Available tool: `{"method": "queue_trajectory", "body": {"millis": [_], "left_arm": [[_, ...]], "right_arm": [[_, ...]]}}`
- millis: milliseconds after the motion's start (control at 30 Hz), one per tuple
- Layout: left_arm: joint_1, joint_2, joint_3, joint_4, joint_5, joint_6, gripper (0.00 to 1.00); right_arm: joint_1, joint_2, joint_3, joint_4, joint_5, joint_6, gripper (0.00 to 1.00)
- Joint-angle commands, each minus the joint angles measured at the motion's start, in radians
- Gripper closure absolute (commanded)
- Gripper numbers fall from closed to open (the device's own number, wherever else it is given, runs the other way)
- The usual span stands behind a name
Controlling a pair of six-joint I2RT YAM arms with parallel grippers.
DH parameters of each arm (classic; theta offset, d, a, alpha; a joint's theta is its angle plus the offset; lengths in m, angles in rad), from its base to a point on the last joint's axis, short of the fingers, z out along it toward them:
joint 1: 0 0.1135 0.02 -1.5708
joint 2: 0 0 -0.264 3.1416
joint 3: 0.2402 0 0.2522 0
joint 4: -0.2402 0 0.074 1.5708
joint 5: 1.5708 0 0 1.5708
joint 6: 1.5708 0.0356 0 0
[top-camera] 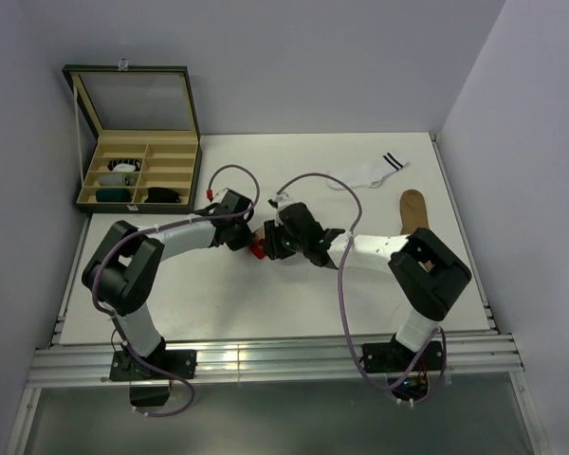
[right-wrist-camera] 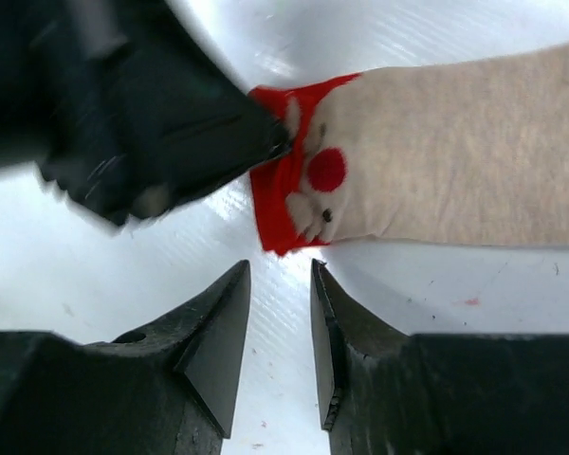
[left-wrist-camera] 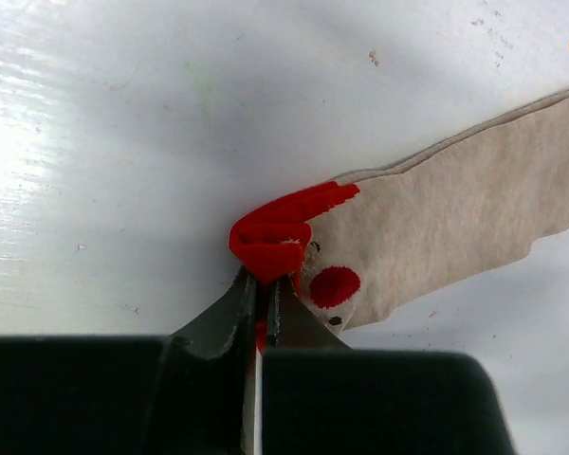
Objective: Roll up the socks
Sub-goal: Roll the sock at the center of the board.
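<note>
A beige sock [left-wrist-camera: 455, 209] with a red patterned cuff [left-wrist-camera: 275, 232] lies flat on the white table. My left gripper [left-wrist-camera: 266, 277] is shut on the folded edge of that red cuff. In the right wrist view the sock [right-wrist-camera: 455, 161] stretches to the right, its cuff [right-wrist-camera: 273, 204] just beyond my right gripper [right-wrist-camera: 280, 270]. That gripper is open, a short way off the cuff, holding nothing. From above, both grippers meet mid-table at the red cuff [top-camera: 258, 250], and the right arm hides most of the sock.
A white sock with black stripes [top-camera: 370, 172] lies at the back of the table and a brown sock [top-camera: 414, 209] to its right. An open compartment box [top-camera: 137, 171] holding rolled socks stands at the back left. The left gripper's black body [right-wrist-camera: 161, 123] fills the right wrist view's upper left.
</note>
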Motion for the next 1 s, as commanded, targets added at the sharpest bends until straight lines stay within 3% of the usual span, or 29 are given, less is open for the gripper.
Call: {"method": "queue_trajectory", "body": {"millis": [0,400,967], "left_arm": [[0.0,0.037,0.044,-0.114,0.025,0.068,1.0],[0.0,0.077,0.145,-0.2,0.071,0.12,1.0],[0.0,0.092,0.168,-0.222,0.071,0.125,1.0]], "right_arm": [[0.057,-0.056,-0.087,0.155,0.185,-0.193,0.6],[0.217,0.013,-0.123,0.351,0.446,-0.34,0.54],[0.319,0.166,-0.03,0.348,0.557,-0.466,0.55]]}}
